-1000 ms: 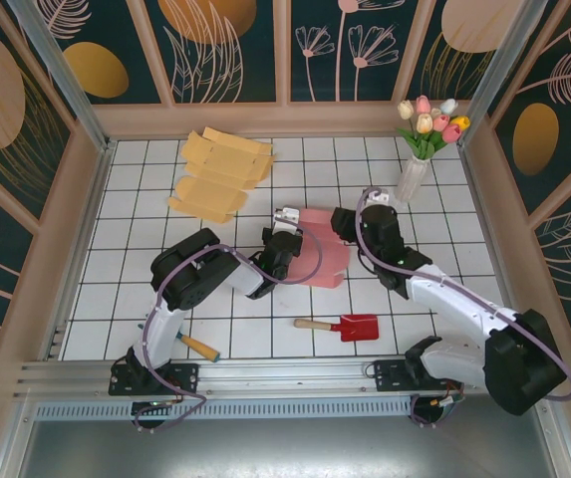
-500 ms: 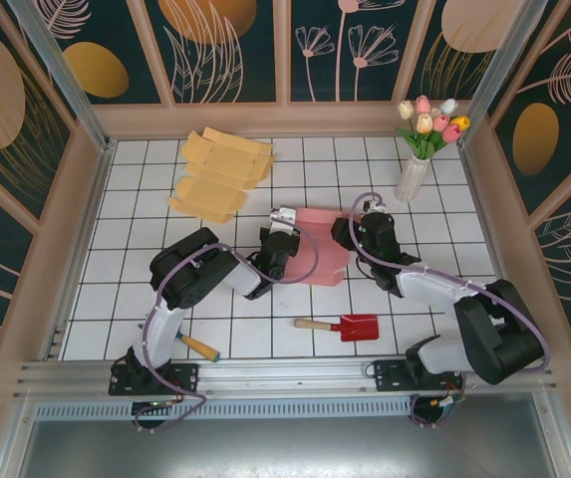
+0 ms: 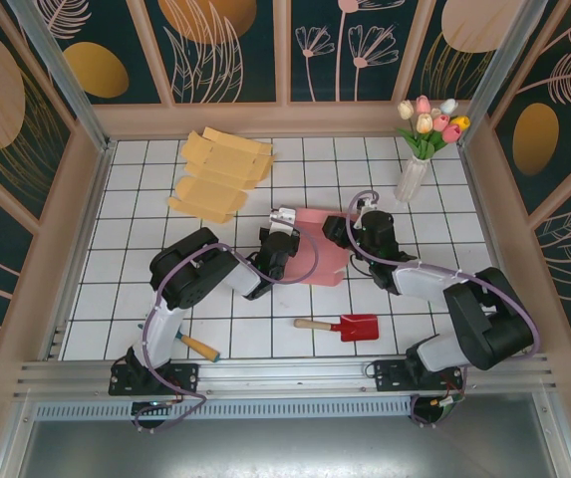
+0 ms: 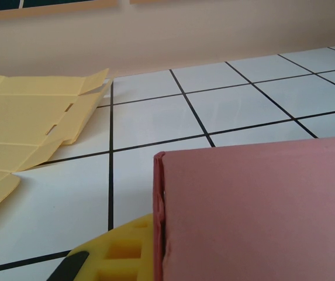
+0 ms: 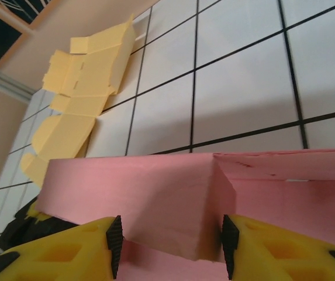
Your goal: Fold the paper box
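Left arm (image 3: 190, 279): black joint housings are seen, with a white lower link. Right arm (image 3: 434, 284): white links are joined by black joints. Lilac cables (image 3: 157, 294) are looped along both. Bases (image 3: 150, 376) are black. Fingers (image 5: 68, 252) are moulded in yellow with recessed pockets. Black serrated pads (image 5: 115, 243) are fitted on the inner faces.

Pink paper box (image 4: 255, 211) against the left tool's yellow finger (image 4: 126, 254); yellow cardboard sheets (image 4: 33, 129) lie flat on the tiled tabletop (image 4: 243, 99).
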You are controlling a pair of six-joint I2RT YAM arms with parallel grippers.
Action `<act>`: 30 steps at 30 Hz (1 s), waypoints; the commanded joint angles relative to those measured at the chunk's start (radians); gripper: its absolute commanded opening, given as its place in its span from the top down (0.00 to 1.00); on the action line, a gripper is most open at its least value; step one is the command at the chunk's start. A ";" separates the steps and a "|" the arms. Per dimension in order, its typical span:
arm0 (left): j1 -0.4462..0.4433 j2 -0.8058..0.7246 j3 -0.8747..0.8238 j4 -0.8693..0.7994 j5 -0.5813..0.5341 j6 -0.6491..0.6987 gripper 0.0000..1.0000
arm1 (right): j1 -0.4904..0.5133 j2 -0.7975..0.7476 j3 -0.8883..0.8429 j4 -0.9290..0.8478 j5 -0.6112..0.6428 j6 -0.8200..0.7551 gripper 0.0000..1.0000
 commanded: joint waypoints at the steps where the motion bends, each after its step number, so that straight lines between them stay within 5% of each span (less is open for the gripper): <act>1: 0.008 0.021 -0.009 -0.018 -0.002 -0.001 1.00 | -0.006 -0.022 -0.019 0.134 -0.072 0.045 0.49; 11: 0.007 0.021 -0.002 -0.031 -0.003 -0.003 1.00 | -0.006 -0.025 -0.054 0.214 -0.090 0.064 0.49; 24: 0.007 0.023 0.001 -0.033 -0.009 -0.007 1.00 | 0.035 -0.114 -0.137 0.036 0.131 -0.023 0.46; 30: 0.007 0.023 0.003 -0.040 -0.009 -0.007 1.00 | 0.034 -0.096 -0.170 0.080 0.136 -0.053 0.46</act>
